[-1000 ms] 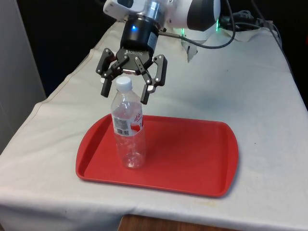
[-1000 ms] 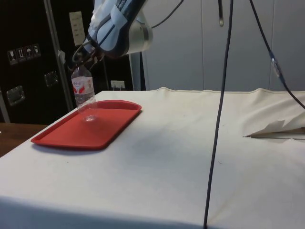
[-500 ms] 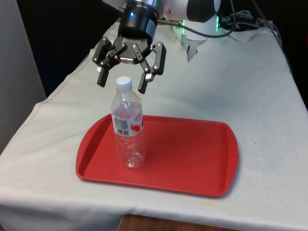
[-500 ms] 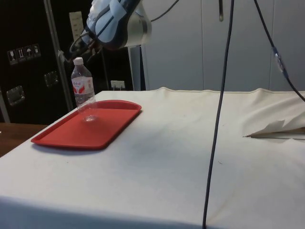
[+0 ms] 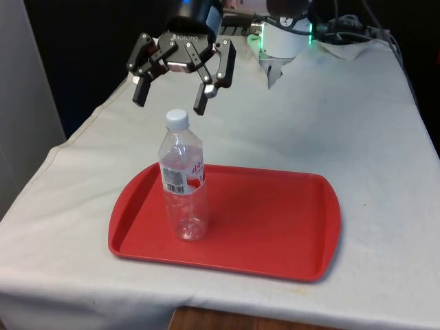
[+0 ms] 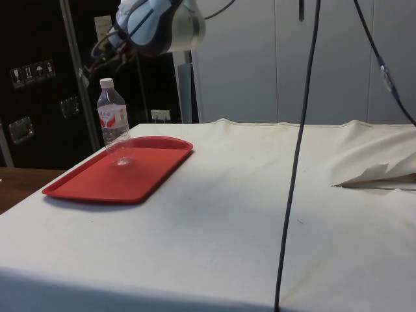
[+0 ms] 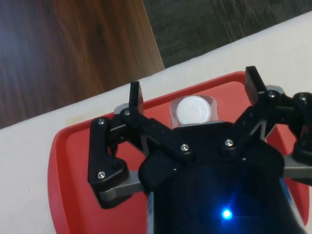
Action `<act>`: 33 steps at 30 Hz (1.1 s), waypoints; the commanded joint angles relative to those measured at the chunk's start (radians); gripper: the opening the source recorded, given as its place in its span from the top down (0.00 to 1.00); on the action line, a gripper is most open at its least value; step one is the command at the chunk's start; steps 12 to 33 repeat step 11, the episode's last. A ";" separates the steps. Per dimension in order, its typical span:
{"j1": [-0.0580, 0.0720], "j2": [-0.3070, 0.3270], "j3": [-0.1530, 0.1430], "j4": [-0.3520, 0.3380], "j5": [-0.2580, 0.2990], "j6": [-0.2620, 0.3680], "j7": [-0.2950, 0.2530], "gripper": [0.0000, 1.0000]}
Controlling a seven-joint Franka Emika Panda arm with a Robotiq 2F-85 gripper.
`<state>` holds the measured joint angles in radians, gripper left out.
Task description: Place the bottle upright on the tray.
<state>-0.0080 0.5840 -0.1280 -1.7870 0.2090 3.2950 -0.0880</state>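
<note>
White cloth (image 5: 385, 158) covers the whole table and hangs over its edges; the front view shows its near edge dropping away just below the tray, and its edge on the front view's left running diagonally back toward the robot. Most of the cloth on the front view's right lies bare and flat, with a raised fold (image 6: 380, 174) well away from the tray in the side view.

Red plastic tray (image 5: 275, 227) sits near the table's front edge, toward the front view's left, its long side roughly parallel to that edge. Its raised rim runs unbroken all round with rounded corners. A strip of cloth separates the rim from the table edge on the left and front sides. The tray's floor on the front view's right is bare.

Next in size, the gripper (image 5: 169, 100) hangs above the bottle, apart from it, fingers spread wide and empty. The wrist view has the white cap between the two fingers (image 7: 135, 97), with room on either side.

Standing upright on the tray's left part in the front view is the clear bottle (image 5: 183, 182), its base flat on the floor just inside the rim, label at mid-height. Its white cap (image 5: 177, 118) sits below the fingertips with a clear gap of air.
</note>
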 commanded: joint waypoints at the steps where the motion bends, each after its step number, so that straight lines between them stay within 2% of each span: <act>1: 0.002 -0.008 -0.003 -0.001 0.002 -0.006 0.002 0.00; 10: 0.003 -0.030 -0.004 0.002 0.002 -0.008 0.001 0.00; 11: 0.000 -0.025 -0.001 0.004 0.000 -0.001 0.000 0.00; 33: 0.000 -0.025 -0.001 0.004 0.000 -0.001 0.000 0.00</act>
